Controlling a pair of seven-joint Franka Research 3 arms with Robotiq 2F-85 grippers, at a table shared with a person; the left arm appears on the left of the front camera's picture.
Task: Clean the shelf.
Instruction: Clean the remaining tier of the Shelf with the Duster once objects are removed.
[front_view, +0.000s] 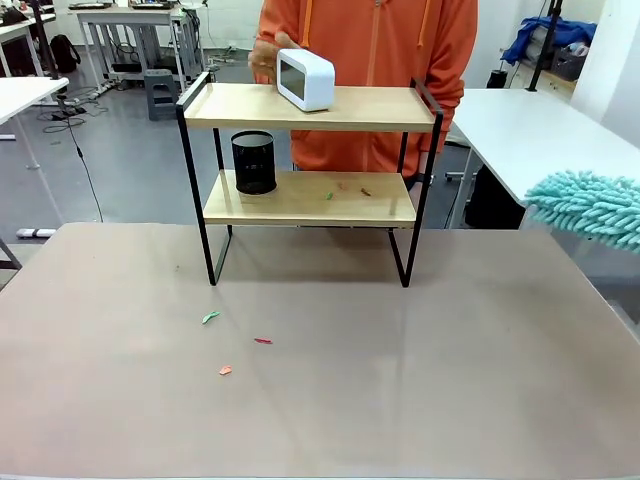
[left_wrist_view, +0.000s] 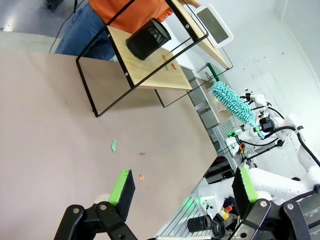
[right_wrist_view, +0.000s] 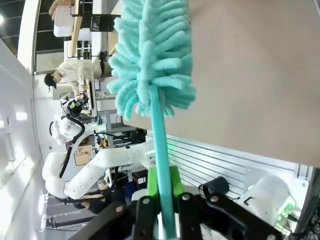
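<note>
The shelf (front_view: 380, 108) is seen standing at the far middle of the counter (front_view: 420, 390), with its legs on the surface. On its top board a white clock (front_view: 305, 79) is set, and it is reached from behind by a person (front_view: 370, 50) in orange. On the lower board a black mesh cup (front_view: 254, 162) is placed toward the left, and a few small scraps (front_view: 328, 196) are scattered near the middle. More scraps, green, red and orange, are strewn on the counter in front of the shelf's left leg. The left hand (left_wrist_view: 183, 187) is held wide open and empty above the counter, well apart from the shelf. The right hand (right_wrist_view: 163, 182) is clamped on the handle of a teal duster (right_wrist_view: 150, 55). The duster's fluffy head is seen at the right edge of the front view, off to the right of the shelf and apart from it.
</note>
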